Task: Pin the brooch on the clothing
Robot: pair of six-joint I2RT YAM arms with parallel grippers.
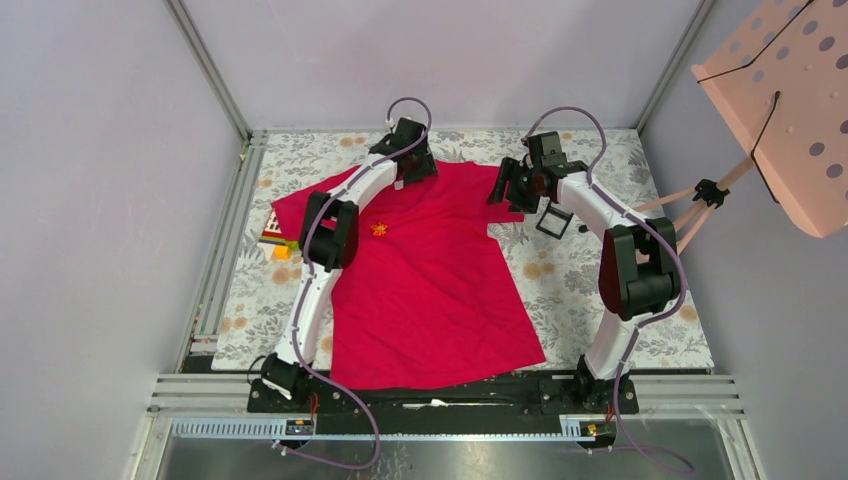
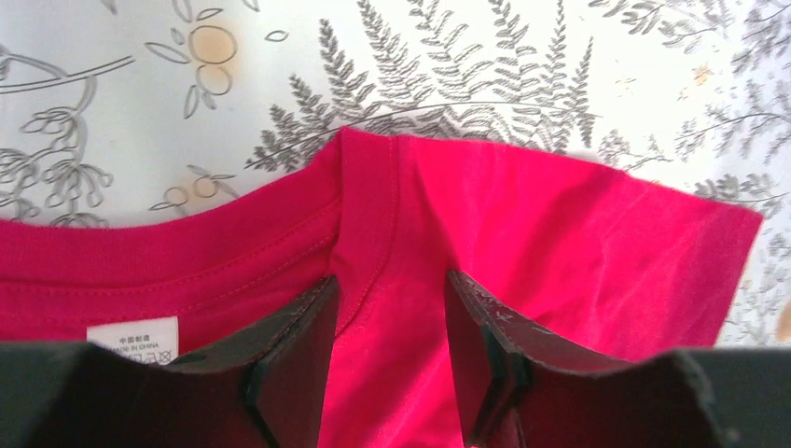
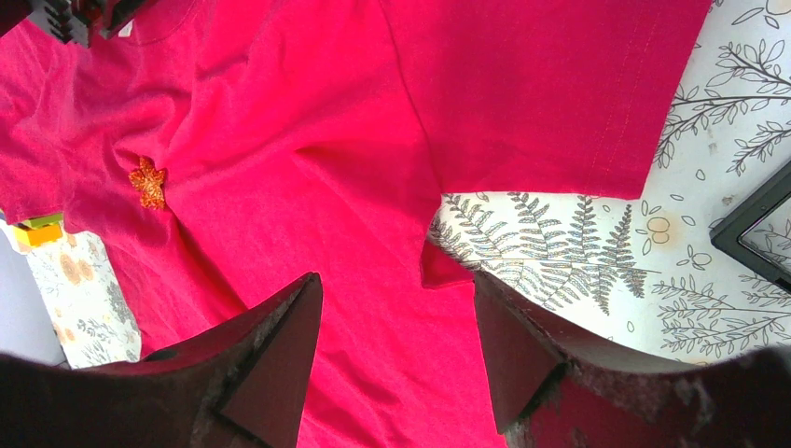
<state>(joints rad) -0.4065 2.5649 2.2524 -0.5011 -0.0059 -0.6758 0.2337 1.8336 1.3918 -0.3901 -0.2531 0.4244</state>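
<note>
The red T-shirt (image 1: 430, 290) lies flat on the floral tablecloth, neck at the far side. The orange-and-yellow brooch (image 1: 379, 229) sits on its chest, left of centre, and also shows in the right wrist view (image 3: 147, 182). My left gripper (image 1: 412, 160) is open and empty just over the collar and shoulder seam (image 2: 390, 285), beside the white neck label (image 2: 131, 338). My right gripper (image 1: 505, 190) is open and empty above the shirt's right sleeve and armpit (image 3: 396, 280), well away from the brooch.
A small black square case (image 1: 553, 221) lies on the tablecloth (image 1: 600, 290) right of the shirt, beside my right arm, and shows in the right wrist view (image 3: 756, 233). Small coloured blocks (image 1: 280, 240) lie by the left sleeve. A pink perforated panel (image 1: 790, 90) hangs at the far right.
</note>
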